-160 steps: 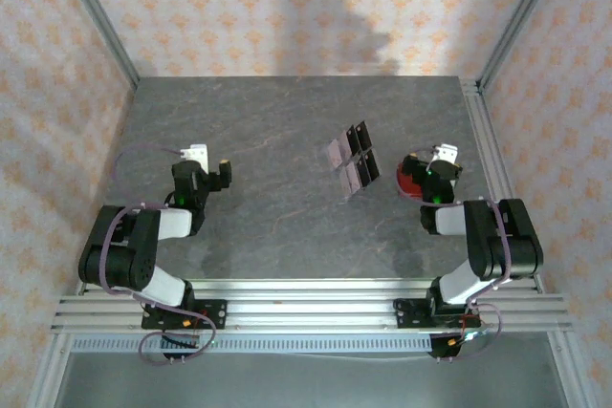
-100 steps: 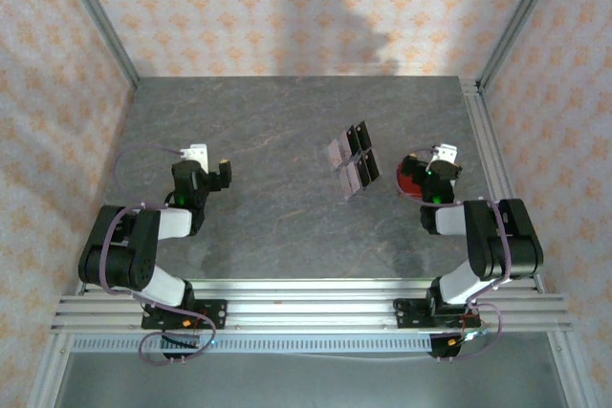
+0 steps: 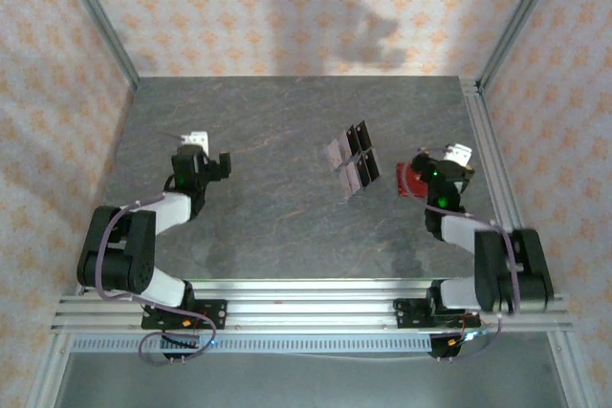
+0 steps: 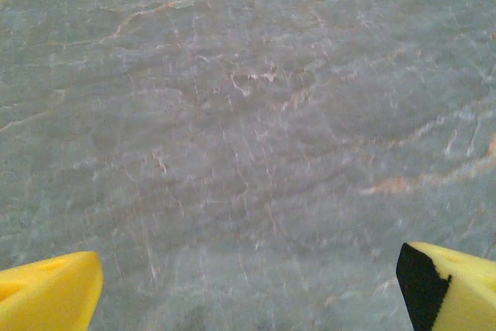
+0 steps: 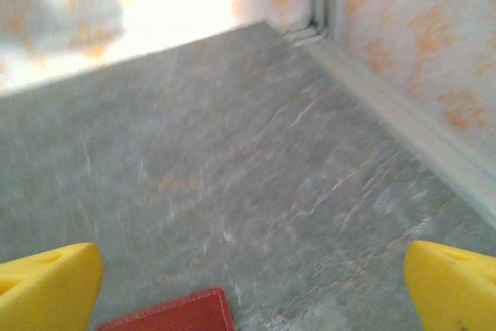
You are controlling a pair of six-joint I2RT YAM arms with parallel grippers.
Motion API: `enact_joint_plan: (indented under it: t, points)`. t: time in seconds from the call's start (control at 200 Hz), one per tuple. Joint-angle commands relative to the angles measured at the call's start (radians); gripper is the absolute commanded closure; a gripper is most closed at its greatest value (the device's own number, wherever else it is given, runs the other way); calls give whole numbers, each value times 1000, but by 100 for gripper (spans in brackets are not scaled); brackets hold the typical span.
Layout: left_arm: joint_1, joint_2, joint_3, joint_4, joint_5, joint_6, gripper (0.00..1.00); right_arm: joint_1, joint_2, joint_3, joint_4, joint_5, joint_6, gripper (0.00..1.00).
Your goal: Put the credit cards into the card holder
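close under the right gripper [image 5: 252, 283], spread wide, lay the red card holder [image 5: 174, 314]. the credit cards [image 3: 352, 158] lay to its left; the left gripper [image 4: 248, 294] was spread too.

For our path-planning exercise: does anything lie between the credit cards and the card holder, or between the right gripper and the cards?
Nothing visible does. Bare table separates the credit cards from the card holder and from the open right gripper hovering at the holder.

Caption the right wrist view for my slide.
Open right gripper over the red card holder on the grey table.
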State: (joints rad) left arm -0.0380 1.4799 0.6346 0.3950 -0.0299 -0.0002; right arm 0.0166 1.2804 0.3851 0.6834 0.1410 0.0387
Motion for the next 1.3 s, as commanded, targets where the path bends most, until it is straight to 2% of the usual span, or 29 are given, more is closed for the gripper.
enact_joint_plan:
  t: [0.0, 0.075, 0.16, 0.275, 0.46, 0.546, 0.746, 0.841, 0.966, 1.041, 1.296]
  points:
    - [-9, -45, 207, -388, -28, -94, 1, -13, -168, 98, -264, 67, 173, 1]
    - [-34, -60, 290, -502, -31, -172, 2, -16, -236, 171, -399, -2, 273, 1]
    - [-91, -97, 336, -565, -46, -226, 2, -17, -294, 223, -455, -166, 247, 1]
    - [-183, -138, 399, -659, -67, -276, 1, -17, -311, 346, -636, -251, 250, 1]
    - [-326, -200, 440, -720, -104, -349, 0, -17, -193, 509, -914, -209, 258, 17]
    - [-393, -216, 458, -740, -127, -356, 0, -17, -105, 570, -1031, -176, 259, 18]
    - [-514, -201, 506, -804, -167, -358, 0, -17, 232, 749, -1310, -134, 228, 20]
    - [-546, -185, 514, -801, -167, -366, 0, -17, 358, 812, -1364, -130, 218, 23]
    - [-566, -156, 525, -807, -164, -368, 0, -17, 459, 867, -1402, -150, 194, 34]
    - [-572, -147, 524, -808, -168, -366, 0, -16, 488, 881, -1422, -159, 177, 39]
    - [-573, -119, 516, -789, -162, -365, 0, -4, 519, 872, -1422, -198, 142, 43]
